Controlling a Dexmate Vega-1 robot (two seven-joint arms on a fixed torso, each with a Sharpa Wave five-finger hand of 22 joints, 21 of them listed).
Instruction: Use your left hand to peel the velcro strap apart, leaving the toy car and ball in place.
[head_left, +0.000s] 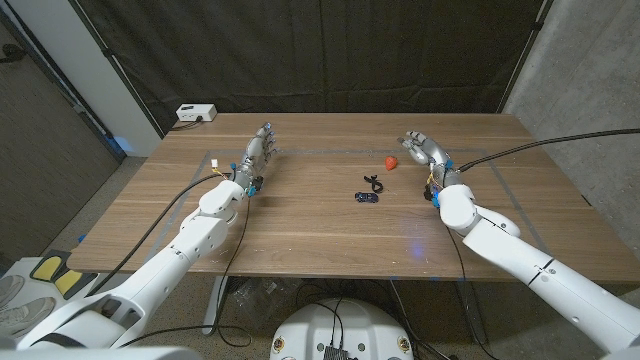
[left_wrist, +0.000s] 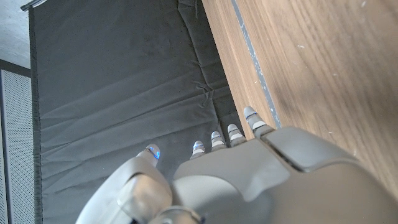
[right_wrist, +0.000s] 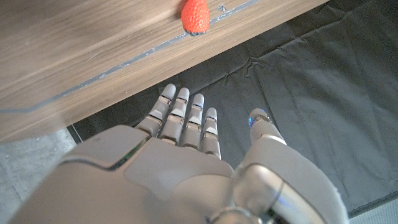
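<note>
Head view shows your left hand (head_left: 258, 150) over the far left part of the wooden surface (head_left: 300, 230), fingers extended and holding nothing. From the left wrist view, that hand (left_wrist: 249, 180) has its fingertips (left_wrist: 250, 113) lined up side by side, thumb apart, pointing toward the dark curtain (left_wrist: 112, 81) past the surface's edge. Your right hand (head_left: 422, 148) sits over the far right part, likewise open-fingered with nothing in it; the right wrist view shows its fingers (right_wrist: 186, 118) straight and close together.

Between your two hands, nearer the right one, lie the red ball (head_left: 391, 160), then the black velcro strap (head_left: 374, 184), then the dark toy car (head_left: 366, 197) just beside it, all well apart from your left hand.

A white box (head_left: 195, 114) sits at the far left corner.
</note>
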